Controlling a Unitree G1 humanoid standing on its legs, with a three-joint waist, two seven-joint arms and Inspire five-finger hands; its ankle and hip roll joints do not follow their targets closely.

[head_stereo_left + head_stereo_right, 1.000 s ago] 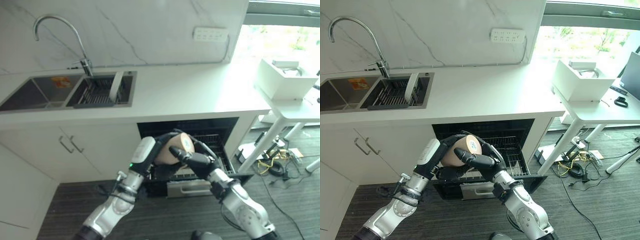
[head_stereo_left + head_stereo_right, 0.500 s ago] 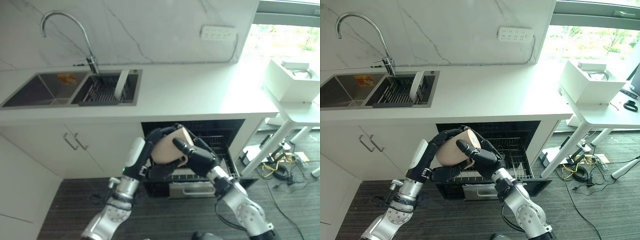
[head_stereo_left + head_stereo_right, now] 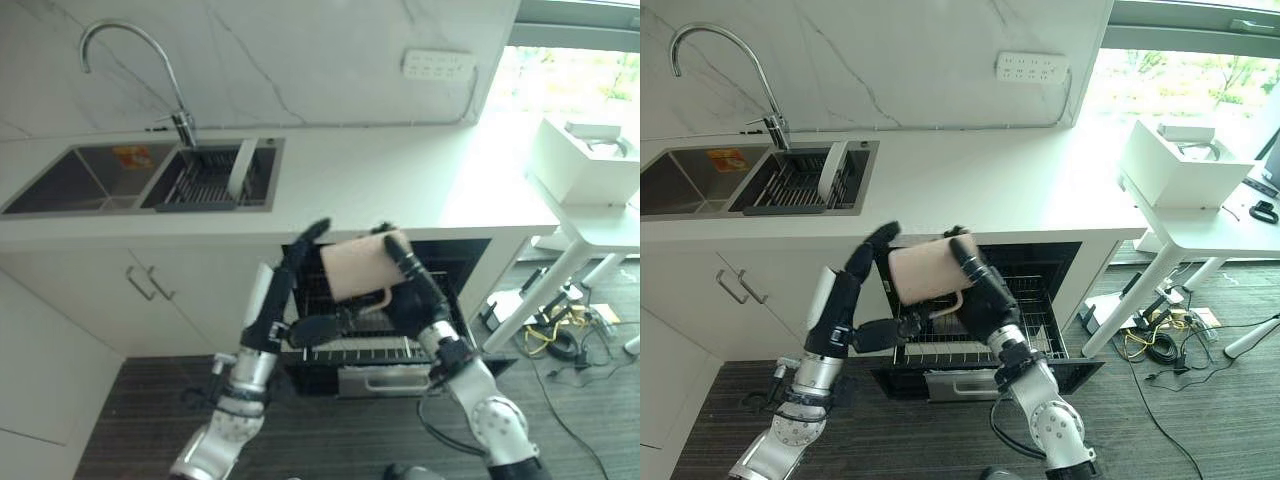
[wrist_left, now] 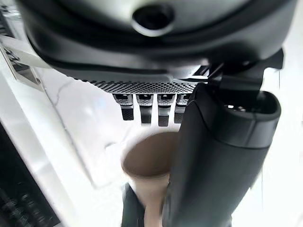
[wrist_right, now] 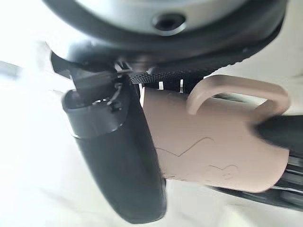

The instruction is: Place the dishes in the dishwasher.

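**Q:** From your head cameras, what have you got?

**Me:** My right hand is wrapped round one tan mug, fingers and thumb curled on its body. I hold it on its side in the air, in front of the counter edge and just above the open dishwasher. My left hand is beside the mug, fingers spread and straight, gripping nothing.

**Q:** How should you handle this step?

**Me:** I judge the mug has to go up and away from the pulled-out rack below it. I should keep the right grip firm and lift the mug clear of the wires. The left hand is best kept clear, so it does not knock the mug.

**Q:** And the left wrist camera?

**Me:** I see the mug's open mouth past my thumb. My fingertips hang straight, off the mug.

**Q:** The right wrist camera?

**Me:** The mug lies across my palm, handle outward, my thumb pressed along its side.

**Q:** Counts?

**Me:** One mug in hand. One white plate stands on edge in the sink, which is well to the left of the dishwasher and above it. One tap stands behind that sink. One rack is drawn out.
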